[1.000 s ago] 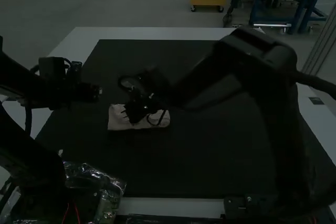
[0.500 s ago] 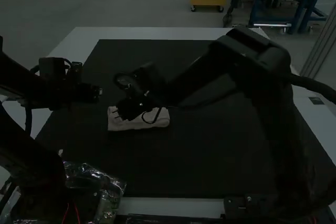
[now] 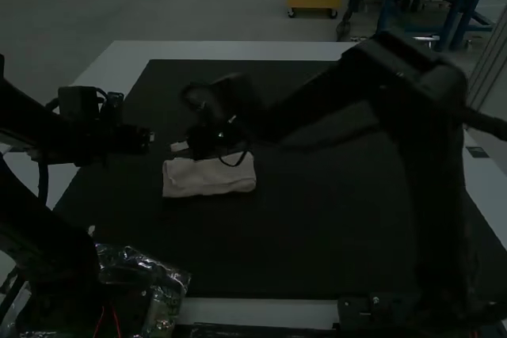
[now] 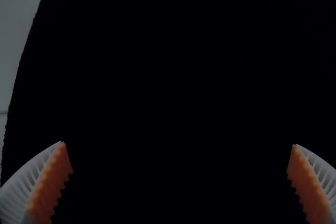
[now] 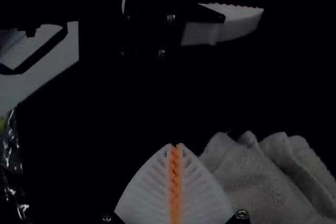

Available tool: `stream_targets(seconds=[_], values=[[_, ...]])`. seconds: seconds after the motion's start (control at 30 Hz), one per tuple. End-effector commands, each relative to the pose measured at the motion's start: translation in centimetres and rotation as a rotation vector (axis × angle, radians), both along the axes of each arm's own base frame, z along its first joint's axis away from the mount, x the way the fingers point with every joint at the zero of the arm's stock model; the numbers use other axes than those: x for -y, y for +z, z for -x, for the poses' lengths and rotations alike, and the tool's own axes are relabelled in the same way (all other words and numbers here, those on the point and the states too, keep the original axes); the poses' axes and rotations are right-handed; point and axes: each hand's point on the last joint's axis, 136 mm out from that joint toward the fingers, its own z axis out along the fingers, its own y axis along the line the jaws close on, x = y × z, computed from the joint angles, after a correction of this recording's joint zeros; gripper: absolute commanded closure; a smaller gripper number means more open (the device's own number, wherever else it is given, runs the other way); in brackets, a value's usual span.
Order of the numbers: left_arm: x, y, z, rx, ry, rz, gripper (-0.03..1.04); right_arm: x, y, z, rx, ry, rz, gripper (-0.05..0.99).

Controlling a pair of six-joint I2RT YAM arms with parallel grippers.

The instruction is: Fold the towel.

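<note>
The left gripper [image 3: 150, 139] stands beyond the towel's left end, above the black mat. In the left wrist view the left gripper [image 4: 179, 182] is wide open over the bare mat. My right gripper [image 3: 180, 146] is by the towel's far left part. Seen from its wrist, the right gripper [image 5: 175, 146] is shut, pads meeting and nothing held between them. The pale towel [image 3: 207, 177] lies as a narrow folded bundle on the mat. From the right wrist the towel [image 5: 257, 177] shows several layered, wavy folds beside the fingers.
The black mat [image 3: 317, 235] covers most of the white table [image 3: 238, 51]. Crinkled clear plastic [image 3: 139, 263] lies near the left arm's base. The right arm reaches across the mat's middle.
The right gripper has shifted from over the towel toward its far side, uncovering more of it. Its fingers are still together. The left arm and towel look unchanged.
</note>
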Motion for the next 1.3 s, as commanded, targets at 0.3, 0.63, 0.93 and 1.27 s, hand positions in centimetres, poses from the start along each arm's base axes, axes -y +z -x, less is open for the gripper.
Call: stream_targets(seconds=[0.3,0.63,0.93,1.27], values=[[-0.5,-0.4,-0.1,0.0,0.016,0.004,0.04,0.3,-3.9,1.1,-0.061,0.049,-0.001,0.95],[-0.4,-0.4,-0.1,0.002,0.011,0.007,0.04,-1.0,-6.3,0.6,-0.082,0.059,-0.053,0.95],[-0.3,-0.2,-0.3,0.007,0.008,0.007,0.04,-2.1,-8.5,0.4,-0.094,0.092,-0.08,0.95],[-0.1,-0.1,-0.3,0.012,0.003,0.008,0.04,-2.0,-10.8,-2.9,-0.133,0.046,-0.101,0.95]])
